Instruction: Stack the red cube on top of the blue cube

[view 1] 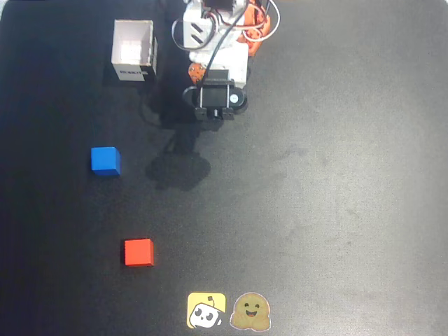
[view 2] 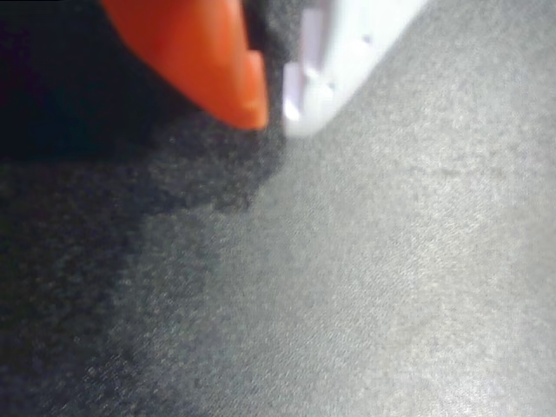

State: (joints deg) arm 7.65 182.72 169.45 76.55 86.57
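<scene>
On the black mat, small matte red cube (view 1: 138, 252) sits apart from matte blue cube (view 1: 105, 160); gripper (view 2: 274, 111) pinched nearly closed, empty, nothing stacked yet.

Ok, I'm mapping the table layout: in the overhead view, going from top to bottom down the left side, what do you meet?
White box → blue cube → red cube → yellow sticker.

My overhead view looks straight down from high up, taking in whole black matte table (view 1: 336, 210), arm base at top edge. My wrist view rides just behind orange-and-white two-finger gripper (view 2: 274, 109), angled down, very close to table (view 2: 365, 287). Both views share that cloth.
</scene>
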